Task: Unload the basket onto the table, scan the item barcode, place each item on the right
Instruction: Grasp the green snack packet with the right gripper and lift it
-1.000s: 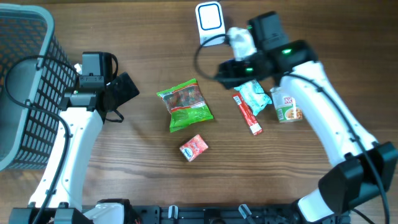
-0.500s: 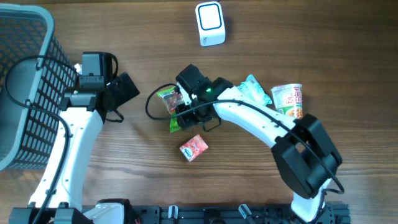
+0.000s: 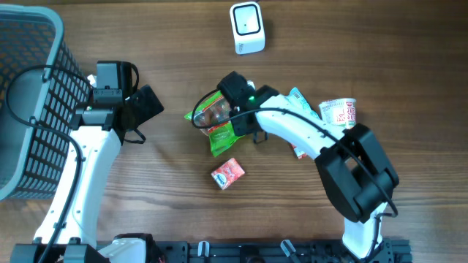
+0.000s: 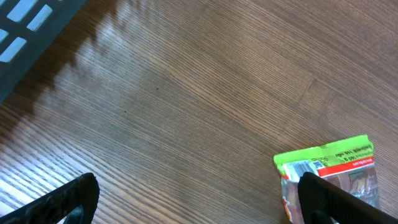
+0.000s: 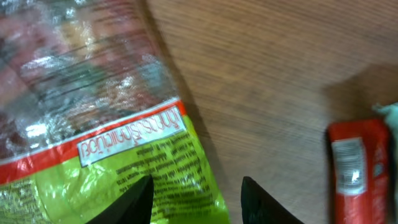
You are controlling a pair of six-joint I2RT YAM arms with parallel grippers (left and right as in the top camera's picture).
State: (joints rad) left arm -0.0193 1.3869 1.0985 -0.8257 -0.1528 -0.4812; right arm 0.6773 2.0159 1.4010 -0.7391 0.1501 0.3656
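Note:
A green snack bag (image 3: pixel 216 126) lies tilted at the middle of the table, below the white barcode scanner (image 3: pixel 246 28) at the far edge. My right gripper (image 3: pixel 229 114) reaches over the bag from the right and is partly open over it. In the right wrist view the bag's (image 5: pixel 93 124) green edge sits between the two dark fingers of the gripper (image 5: pixel 196 200). My left gripper (image 3: pixel 150 104) hangs open to the left of the bag, nothing in it. Its wrist view shows the gripper (image 4: pixel 199 199) wide over bare wood, with the bag's corner (image 4: pixel 329 160) by the right finger.
A dark mesh basket (image 3: pixel 29 95) stands at the left edge. A small red packet (image 3: pixel 227 174) lies in front of the bag. To the right are a red stick pack (image 3: pixel 298 151), a teal packet (image 3: pixel 300 102) and a cup of noodles (image 3: pixel 340 113).
My right arm swung from near the scanner down to the green bag and its jaws narrowed on it. The bag has turned and shifted. The left arm has stayed still.

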